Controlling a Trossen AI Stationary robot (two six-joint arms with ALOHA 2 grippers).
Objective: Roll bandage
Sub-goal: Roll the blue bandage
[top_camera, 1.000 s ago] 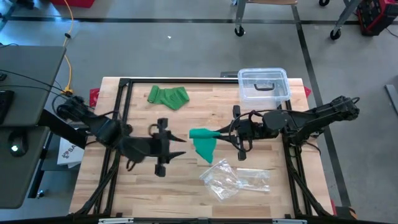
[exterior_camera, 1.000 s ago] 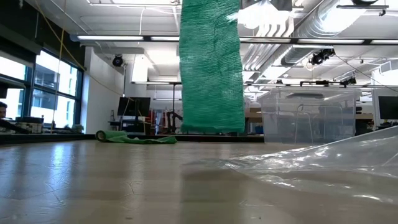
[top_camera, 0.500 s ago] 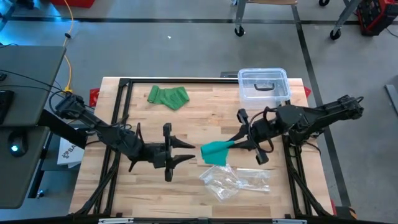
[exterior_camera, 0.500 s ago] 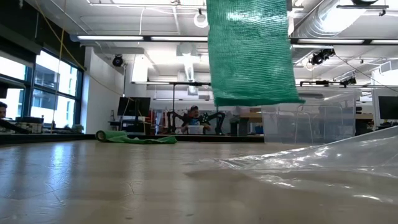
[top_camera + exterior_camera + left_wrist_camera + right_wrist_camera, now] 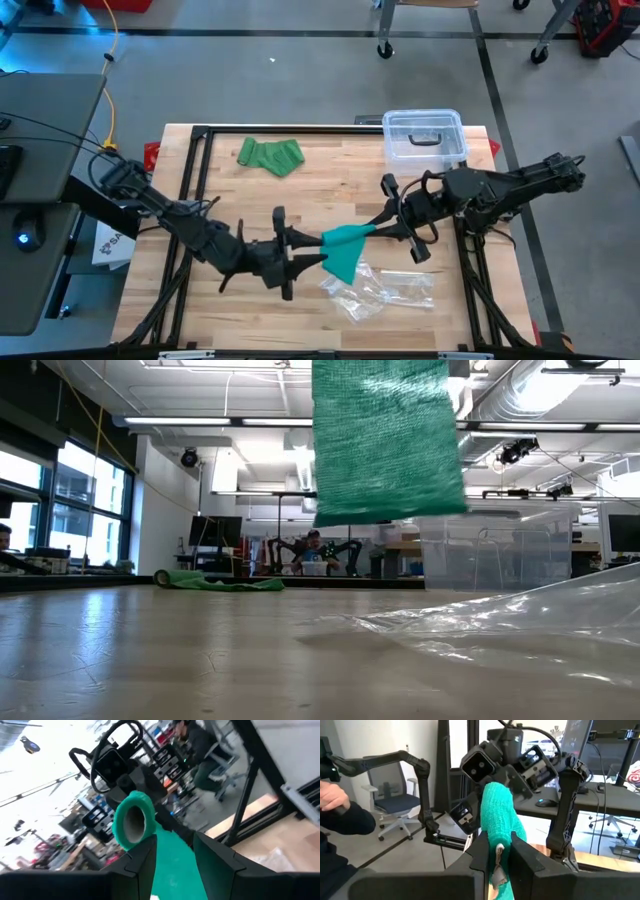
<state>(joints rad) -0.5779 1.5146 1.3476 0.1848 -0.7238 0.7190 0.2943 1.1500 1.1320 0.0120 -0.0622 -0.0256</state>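
A teal bandage is held in the air over the middle of the table. Its rolled end [image 5: 131, 820] shows a hollow core, and its loose strip [image 5: 345, 255] [image 5: 385, 440] hangs clear of the tabletop. My right gripper [image 5: 375, 228] [image 5: 499, 845] is shut on the rolled end, reaching in from the table's right. My left gripper [image 5: 318, 250] [image 5: 174, 855] reaches level from the left. Its fingers stand apart, one on each side of the hanging strip. My right gripper pinches the bandage's rolled end [image 5: 497, 820] between its two fingers, coming level from the table's right. The roll is lifted clear and the strip hangs slack below it. My left gripper's fingers [image 5: 140, 862] flank the strip's two edges; whether they touch it I cannot tell.
A second, green bandage [image 5: 270, 155] [image 5: 215, 582] lies crumpled at the far left. A crinkled clear plastic bag [image 5: 375, 290] [image 5: 520, 620] lies near the front, right under the strip. A clear lidded box [image 5: 425, 135] stands at the far right. People sit beyond the table.
My left gripper has moved toward the table's right and near edge, up to the hanging strip, rolling its wrist as it went. My right gripper first drew the roll a little toward the right, then kept still. The strip's lower end has swung and hangs higher.
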